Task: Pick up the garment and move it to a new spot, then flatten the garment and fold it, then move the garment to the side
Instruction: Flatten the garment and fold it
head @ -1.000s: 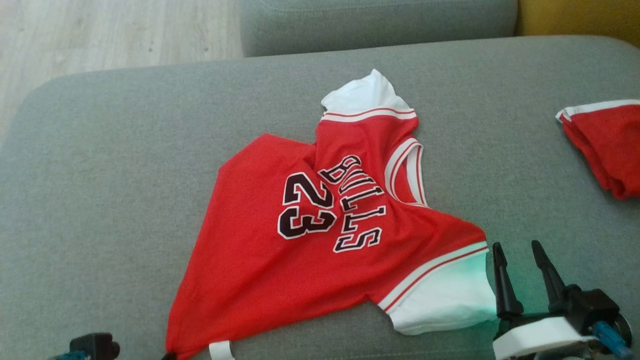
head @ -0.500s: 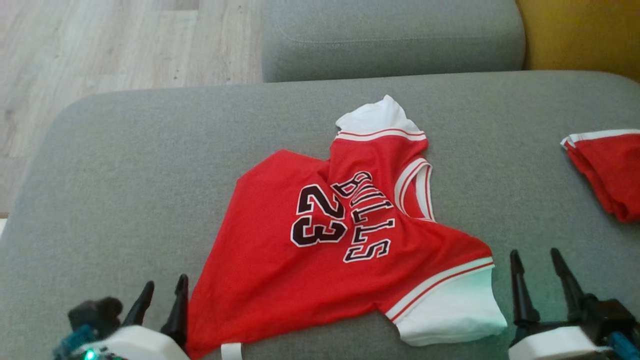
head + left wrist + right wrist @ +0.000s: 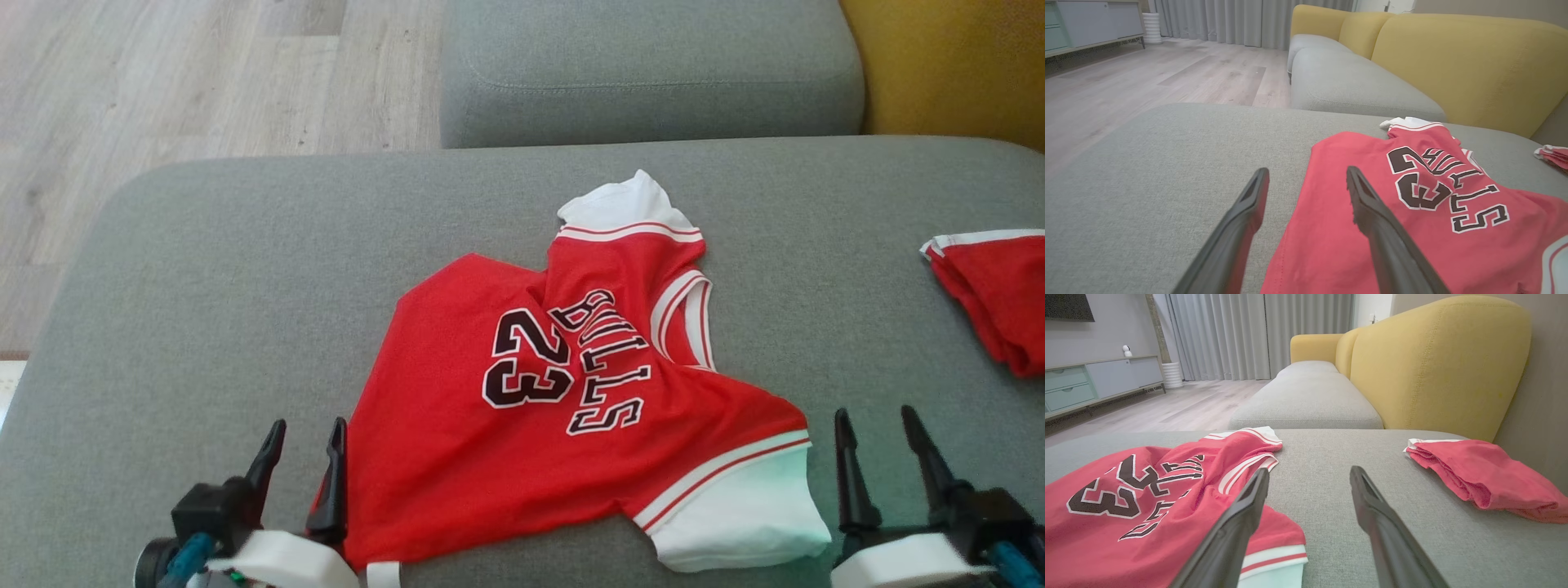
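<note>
A red jersey (image 3: 522, 425) with white sleeves and "BULLS 23" in black lies crumpled on the grey cushion (image 3: 204, 310), one sleeve far, one near right. My left gripper (image 3: 309, 434) stands open at the jersey's near-left corner, its right finger over the red edge. In the left wrist view the jersey (image 3: 1412, 212) lies under the right finger (image 3: 1367, 204) of that gripper (image 3: 1306, 179). My right gripper (image 3: 875, 425) is open just right of the near white sleeve, holding nothing. The right wrist view shows the jersey (image 3: 1126, 502) left of that gripper (image 3: 1309, 477).
A second folded red garment (image 3: 996, 294) lies at the cushion's right edge, also the red garment (image 3: 1482, 482) in the right wrist view. Another grey cushion (image 3: 645, 73) and a yellow backrest (image 3: 955, 65) lie beyond. Wooden floor (image 3: 163, 90) is to the far left.
The head camera has tilted, so the whole scene sits lower. My left gripper has risen into view at the jersey's near-left corner. The jersey lies unchanged.
</note>
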